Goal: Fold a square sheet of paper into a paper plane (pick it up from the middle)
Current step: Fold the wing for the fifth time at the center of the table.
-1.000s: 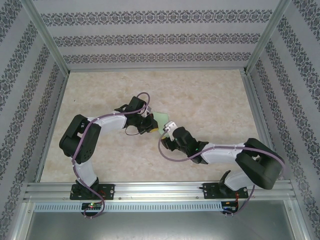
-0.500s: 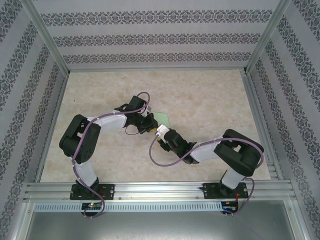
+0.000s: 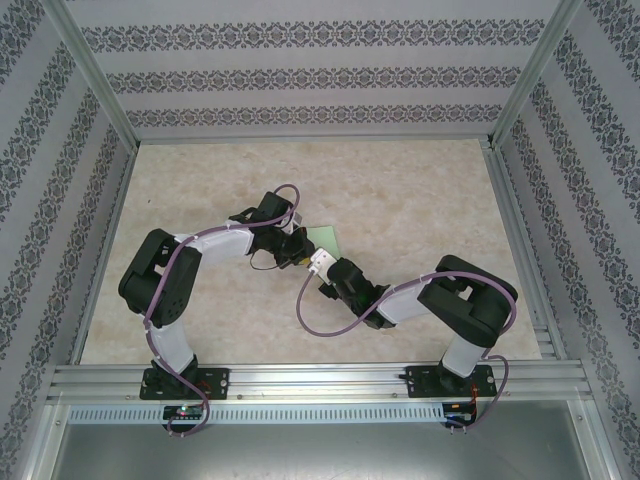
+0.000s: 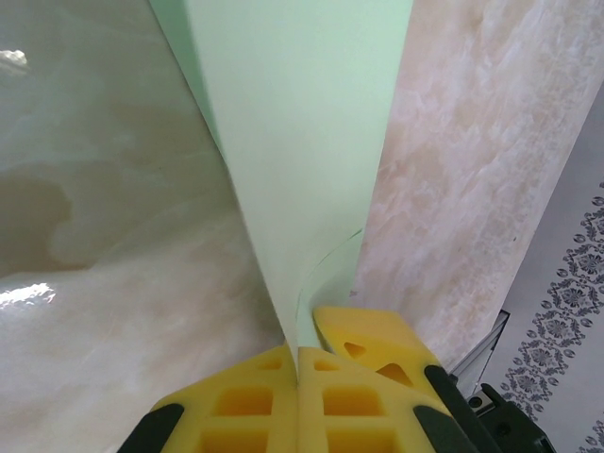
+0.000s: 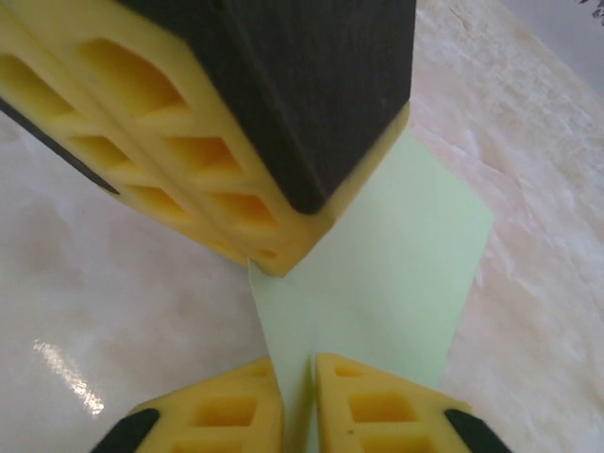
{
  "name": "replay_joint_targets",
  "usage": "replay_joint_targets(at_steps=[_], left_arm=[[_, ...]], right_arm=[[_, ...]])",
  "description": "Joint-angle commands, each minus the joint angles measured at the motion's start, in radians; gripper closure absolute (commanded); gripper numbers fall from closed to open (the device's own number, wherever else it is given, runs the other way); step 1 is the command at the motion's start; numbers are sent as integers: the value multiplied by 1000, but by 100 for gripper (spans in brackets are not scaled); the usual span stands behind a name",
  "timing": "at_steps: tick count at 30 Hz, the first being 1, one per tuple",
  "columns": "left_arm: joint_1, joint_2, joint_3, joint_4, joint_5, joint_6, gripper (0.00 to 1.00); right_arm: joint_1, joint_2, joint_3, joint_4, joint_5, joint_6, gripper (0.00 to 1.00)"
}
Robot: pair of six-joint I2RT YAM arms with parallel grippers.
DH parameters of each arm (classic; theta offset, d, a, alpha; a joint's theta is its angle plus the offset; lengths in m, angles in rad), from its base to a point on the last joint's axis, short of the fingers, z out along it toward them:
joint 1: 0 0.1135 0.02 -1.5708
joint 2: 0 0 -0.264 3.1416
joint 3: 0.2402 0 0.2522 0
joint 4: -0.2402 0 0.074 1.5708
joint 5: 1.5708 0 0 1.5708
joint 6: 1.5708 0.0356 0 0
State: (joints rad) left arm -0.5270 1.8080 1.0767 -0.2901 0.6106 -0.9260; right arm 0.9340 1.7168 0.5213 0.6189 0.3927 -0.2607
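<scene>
Here the paper [image 4: 302,142] sits pinched in the left end effector [image 4: 302,342].

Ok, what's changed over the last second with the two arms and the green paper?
The right hand swung left toward the left hand, with its elbow tucking in closer to its base, and it closed onto the near edge of the square sheet of paper. The left hand stayed where it was, still pinching the sheet, and the sheet itself barely shifted.
</scene>
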Motion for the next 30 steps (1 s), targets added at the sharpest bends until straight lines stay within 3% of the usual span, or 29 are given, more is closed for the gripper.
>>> replay_joint_targets(at_steps=[1, 6, 9, 15, 22, 30], left_arm=[[-14, -40, 39, -42, -14, -10, 95], [22, -70, 48, -75, -21, 6, 81], [69, -96, 49, -102, -31, 31, 69], [148, -157, 34, -131, -54, 68, 55], [159, -222, -63, 11, -32, 71, 51], [122, -252, -186, 189, 12, 75, 55]], right_arm=[[0, -1, -14, 34, 10, -7, 90], [-6, -19, -34, 32, -33, 12, 95], [-10, -35, -51, 37, -69, 41, 95], [-28, -92, -74, 34, -157, 129, 96], [-107, -185, -87, 21, -366, 352, 96], [-159, -175, -52, 3, -474, 580, 99]])
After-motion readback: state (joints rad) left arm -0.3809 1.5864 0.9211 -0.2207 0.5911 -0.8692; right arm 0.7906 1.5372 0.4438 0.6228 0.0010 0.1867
